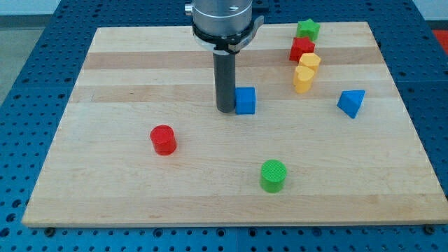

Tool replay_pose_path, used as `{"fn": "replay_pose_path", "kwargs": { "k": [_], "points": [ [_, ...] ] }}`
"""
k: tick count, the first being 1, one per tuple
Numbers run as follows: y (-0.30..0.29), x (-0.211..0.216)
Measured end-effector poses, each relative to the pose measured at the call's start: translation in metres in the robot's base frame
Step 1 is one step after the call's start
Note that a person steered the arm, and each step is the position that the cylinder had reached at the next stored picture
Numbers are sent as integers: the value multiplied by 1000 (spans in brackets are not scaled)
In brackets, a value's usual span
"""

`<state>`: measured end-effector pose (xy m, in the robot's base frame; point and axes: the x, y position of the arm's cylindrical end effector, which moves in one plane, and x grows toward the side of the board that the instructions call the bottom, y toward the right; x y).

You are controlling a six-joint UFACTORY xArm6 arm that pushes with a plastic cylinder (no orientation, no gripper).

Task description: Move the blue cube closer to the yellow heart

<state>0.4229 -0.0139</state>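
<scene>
The blue cube (pixel 245 100) sits near the middle of the wooden board. My tip (pixel 225 110) touches or nearly touches the cube's left side. The yellow heart (pixel 302 80) lies to the cube's right and a little toward the view's top, with a gap between them. A second yellow block (pixel 309 61) sits right above the heart, touching it or close to it.
A red block (pixel 302 48) and a green star-like block (pixel 307 29) stand above the yellow ones. A blue triangle (pixel 351 103) lies at the right. A red cylinder (pixel 163 139) is at lower left, a green cylinder (pixel 273 175) at lower middle.
</scene>
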Motion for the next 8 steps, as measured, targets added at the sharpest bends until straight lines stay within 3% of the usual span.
{"fn": "replay_pose_path", "kwargs": {
  "k": [3,5,8],
  "points": [
    [54,0],
    [61,-2],
    [57,-42]
  ]
}}
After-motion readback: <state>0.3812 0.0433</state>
